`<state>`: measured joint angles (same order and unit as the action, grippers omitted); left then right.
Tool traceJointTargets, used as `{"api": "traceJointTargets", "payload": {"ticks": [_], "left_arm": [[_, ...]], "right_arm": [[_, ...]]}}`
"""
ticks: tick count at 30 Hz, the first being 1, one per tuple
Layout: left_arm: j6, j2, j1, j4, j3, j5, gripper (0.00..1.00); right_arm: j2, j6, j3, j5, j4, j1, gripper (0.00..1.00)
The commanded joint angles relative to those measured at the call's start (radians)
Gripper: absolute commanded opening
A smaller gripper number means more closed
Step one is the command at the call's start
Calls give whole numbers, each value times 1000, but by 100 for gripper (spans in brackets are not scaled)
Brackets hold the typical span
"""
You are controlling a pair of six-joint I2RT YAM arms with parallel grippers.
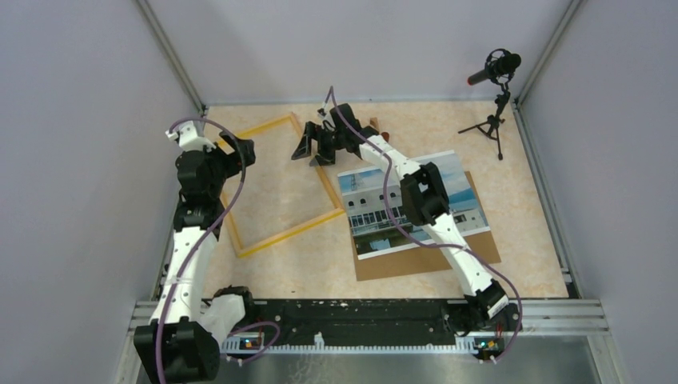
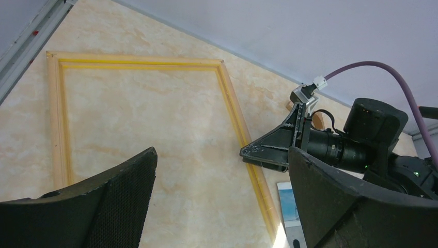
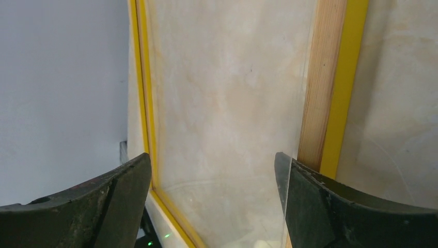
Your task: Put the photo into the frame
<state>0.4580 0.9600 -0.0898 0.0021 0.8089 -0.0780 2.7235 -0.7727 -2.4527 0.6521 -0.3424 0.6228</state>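
Note:
The frame (image 1: 291, 233) is a thin yellow wooden rectangle lying flat on the table at left centre. It also fills the left wrist view (image 2: 139, 61) and the right wrist view (image 3: 341, 77). A thin clear sheet seems to lie inside it, with its edge running along my right finger. The photo (image 1: 372, 220) shows a white building under blue sky and lies to the right of the frame, with a corner of the photo (image 2: 285, 204) showing. My right gripper (image 1: 313, 152) (image 3: 213, 157) hangs open over the frame's right side. My left gripper (image 1: 242, 152) (image 2: 222, 155) is open above the frame's left side, holding nothing.
A brown backing board (image 1: 424, 260) lies under the photo and sticks out at its near side. A microphone on a small tripod (image 1: 496, 72) stands at the back right corner. Grey walls close in the table on three sides, and a metal rail (image 1: 552, 308) runs along the front.

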Motion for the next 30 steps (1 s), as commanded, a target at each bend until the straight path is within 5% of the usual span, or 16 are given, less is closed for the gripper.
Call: {"api": "traceJointTargets", "payload": {"ticks": [1,22,30], "left_arm": [[22,-19,-6,65,-11,-37,99],[2,-7,27,52,-2,-46,99],[1,16,38,52,1,-52,99]], "right_arm": [[-77,134,-90,-126,-167,15,91],[-158,267,-142,-312,-377,80,97],[-231,305,-20,-369,-394,87,96]]}}
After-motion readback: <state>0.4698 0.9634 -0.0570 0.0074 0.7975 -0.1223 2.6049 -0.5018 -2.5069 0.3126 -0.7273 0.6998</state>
